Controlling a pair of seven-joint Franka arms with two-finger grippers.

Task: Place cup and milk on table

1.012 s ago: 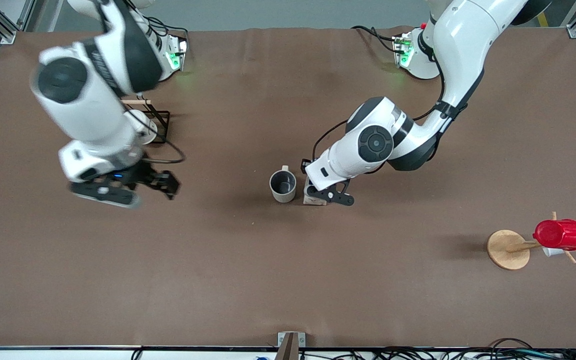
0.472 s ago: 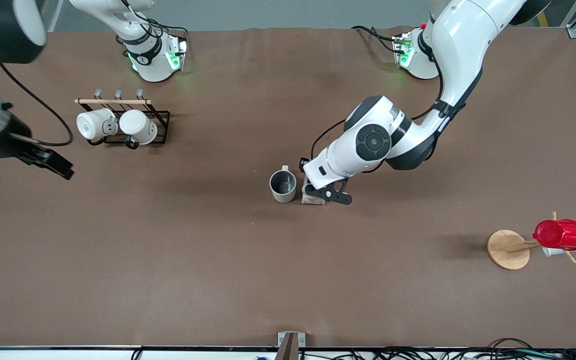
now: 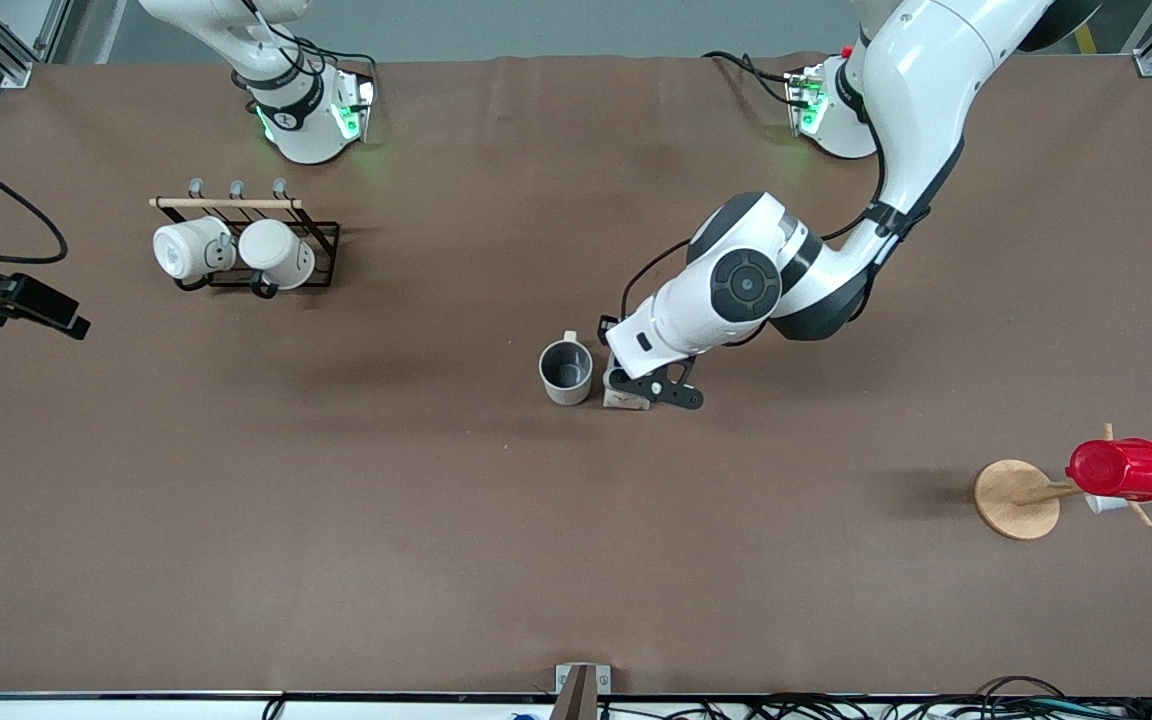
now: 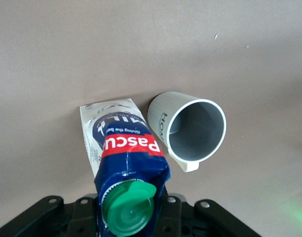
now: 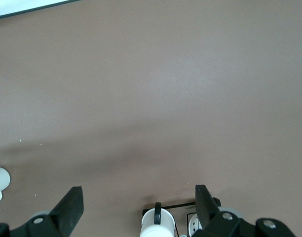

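Note:
The cup (image 3: 566, 372) stands upright on the brown table (image 3: 436, 520) near its middle, grey inside showing. It also shows in the left wrist view (image 4: 190, 131) with dark lettering on its wall. The milk (image 4: 126, 158) stands right beside it, toward the left arm's end, base on the table, green cap (image 4: 129, 210) up. Little of it shows under the gripper in the front view (image 3: 626, 400). My left gripper (image 3: 651, 388) is shut on the milk's blue upper part. My right gripper (image 3: 51, 312) is open and empty, up over the table's edge at the right arm's end; its fingers (image 5: 72, 207) stand wide apart.
A black rack with two white mugs (image 3: 236, 250) stands near the right arm's base; the mugs also show in the right wrist view (image 5: 158, 224). A wooden mug tree (image 3: 1014, 498) with a red cup (image 3: 1121, 468) stands toward the left arm's end.
The right arm has swung away from the middle to its end of the table, uncovering the mug rack. The left arm has barely moved.

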